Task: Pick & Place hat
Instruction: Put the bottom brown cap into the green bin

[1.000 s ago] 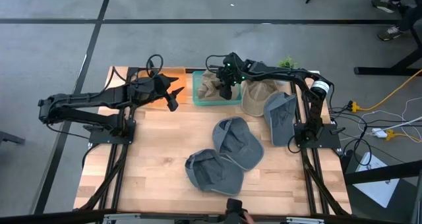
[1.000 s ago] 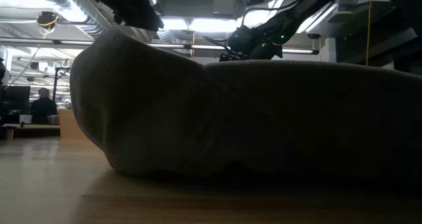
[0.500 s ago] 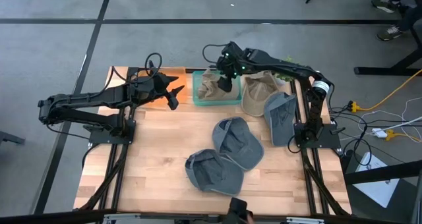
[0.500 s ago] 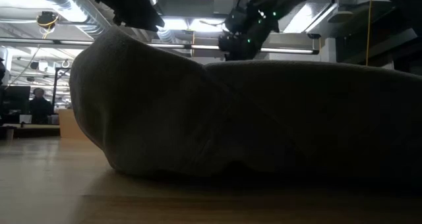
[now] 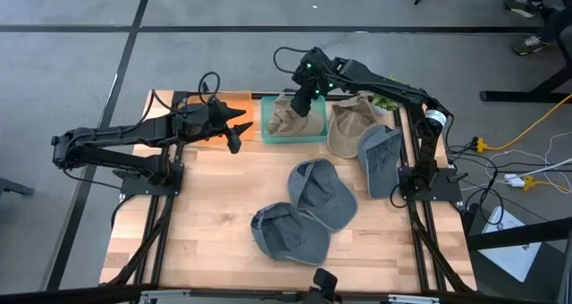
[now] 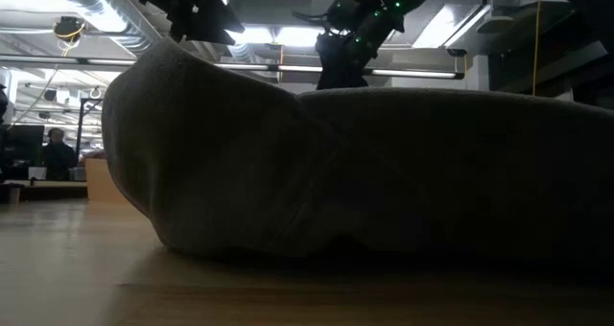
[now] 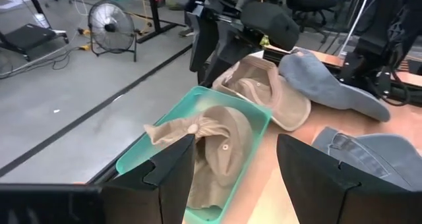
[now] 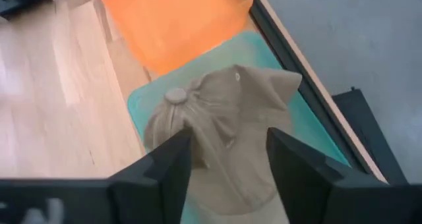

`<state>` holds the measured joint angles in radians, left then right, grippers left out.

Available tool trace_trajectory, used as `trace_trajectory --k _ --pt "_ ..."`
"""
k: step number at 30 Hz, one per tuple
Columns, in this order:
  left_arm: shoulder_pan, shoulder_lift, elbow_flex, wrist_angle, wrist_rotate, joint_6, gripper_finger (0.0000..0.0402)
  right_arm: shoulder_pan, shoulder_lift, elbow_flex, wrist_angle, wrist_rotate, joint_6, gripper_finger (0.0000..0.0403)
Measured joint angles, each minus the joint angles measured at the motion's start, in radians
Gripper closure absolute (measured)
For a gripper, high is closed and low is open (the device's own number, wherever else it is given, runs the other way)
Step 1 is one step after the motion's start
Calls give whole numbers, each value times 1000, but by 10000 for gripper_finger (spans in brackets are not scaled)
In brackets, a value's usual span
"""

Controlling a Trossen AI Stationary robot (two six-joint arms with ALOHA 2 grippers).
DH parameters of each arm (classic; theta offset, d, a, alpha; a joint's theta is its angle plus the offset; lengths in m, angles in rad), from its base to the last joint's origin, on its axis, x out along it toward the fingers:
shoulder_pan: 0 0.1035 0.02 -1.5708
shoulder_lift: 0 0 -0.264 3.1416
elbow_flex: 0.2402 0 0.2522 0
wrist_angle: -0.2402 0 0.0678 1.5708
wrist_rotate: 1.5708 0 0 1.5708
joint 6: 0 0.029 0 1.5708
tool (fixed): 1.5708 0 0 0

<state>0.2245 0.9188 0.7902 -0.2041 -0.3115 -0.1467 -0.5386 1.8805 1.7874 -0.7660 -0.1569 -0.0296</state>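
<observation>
A tan hat (image 5: 284, 116) lies crumpled inside a teal bin (image 5: 268, 125) at the table's far edge; it also shows in the right wrist view (image 8: 224, 112) and in the left wrist view (image 7: 211, 132). My right gripper (image 5: 302, 103) hovers open above this hat, its fingers (image 8: 165, 165) on either side and clear of it. My left gripper (image 5: 234, 130) is open and empty, held in the air left of the bin, pointing at it (image 7: 234, 158).
An orange bin (image 5: 234, 101) stands left of the teal bin. A second tan hat (image 5: 350, 127) and a grey hat (image 5: 380, 159) lie at the far right. Two more grey hats (image 5: 322, 192) (image 5: 288, 234) lie mid-table; one fills the low view (image 6: 365, 173).
My right gripper has risen above the teal bin. The tan hat stays in the bin.
</observation>
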Motion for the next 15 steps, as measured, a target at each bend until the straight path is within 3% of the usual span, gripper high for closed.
trace_trajectory --k 12,15 --pt "0 0 0 -8 -1 104 194 83 -1 -52 -1 18 164 386" --pt "0 0 0 -9 -1 123 194 108 2 -78 19 83 217 392"
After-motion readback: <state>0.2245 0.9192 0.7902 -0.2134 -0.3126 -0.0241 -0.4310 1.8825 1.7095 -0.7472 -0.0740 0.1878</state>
